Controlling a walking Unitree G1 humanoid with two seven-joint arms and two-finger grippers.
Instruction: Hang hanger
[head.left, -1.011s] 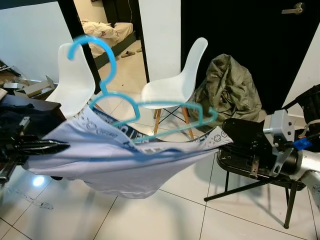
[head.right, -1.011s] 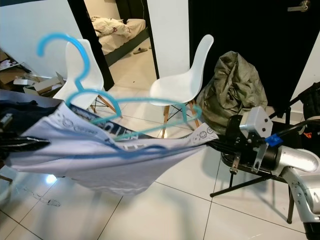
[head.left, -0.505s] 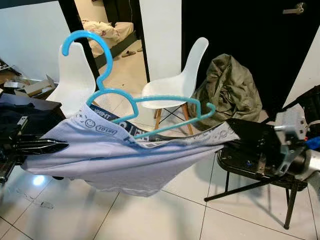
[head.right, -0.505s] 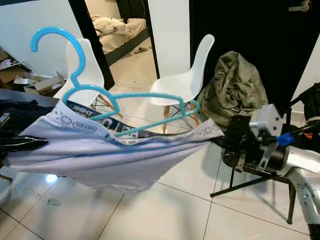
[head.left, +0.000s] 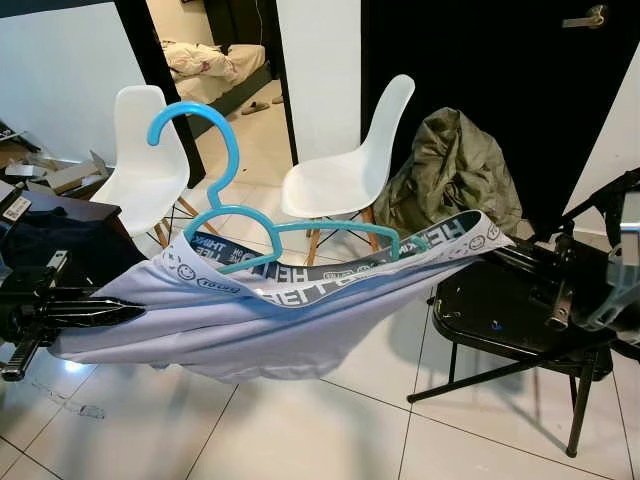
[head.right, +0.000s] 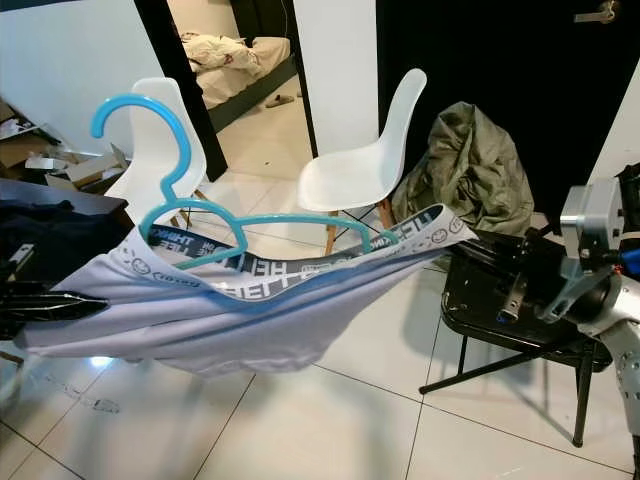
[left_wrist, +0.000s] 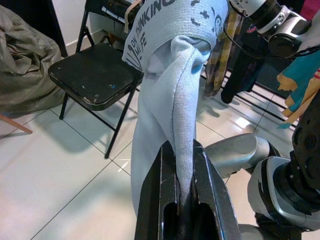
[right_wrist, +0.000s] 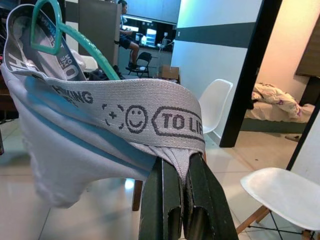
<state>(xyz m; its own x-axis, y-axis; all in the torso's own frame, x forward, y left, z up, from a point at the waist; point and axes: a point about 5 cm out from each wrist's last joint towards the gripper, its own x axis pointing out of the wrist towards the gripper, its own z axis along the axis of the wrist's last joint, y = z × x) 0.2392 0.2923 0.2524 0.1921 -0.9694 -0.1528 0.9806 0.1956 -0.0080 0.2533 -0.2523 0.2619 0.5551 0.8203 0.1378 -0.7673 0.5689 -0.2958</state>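
Note:
A pale grey pair of shorts (head.left: 230, 325) with a printed waistband (head.left: 330, 280) hangs stretched between my two grippers, above the tiled floor. A blue plastic hanger (head.left: 232, 160) sits tilted in the waistband opening, hook up and toward the left. My left gripper (head.left: 132, 312) is shut on the garment's left end, with cloth pinched between its fingers (left_wrist: 165, 200). My right gripper (head.right: 468, 250) is shut on the waistband's right end (right_wrist: 170, 150), over the black chair.
Two white chairs (head.left: 345, 175) (head.left: 140, 160) stand behind the garment, beside an open bedroom doorway (head.left: 215, 60). An olive bag (head.left: 455, 170) leans on the black wall. A black folding chair (head.left: 500, 310) stands at right. A dark table (head.left: 50, 230) with clothes is at left.
My right gripper has pulled away to the right, drawing the waistband tauter. The hanger has sunk lower into the waistband, and its hook has shifted right.

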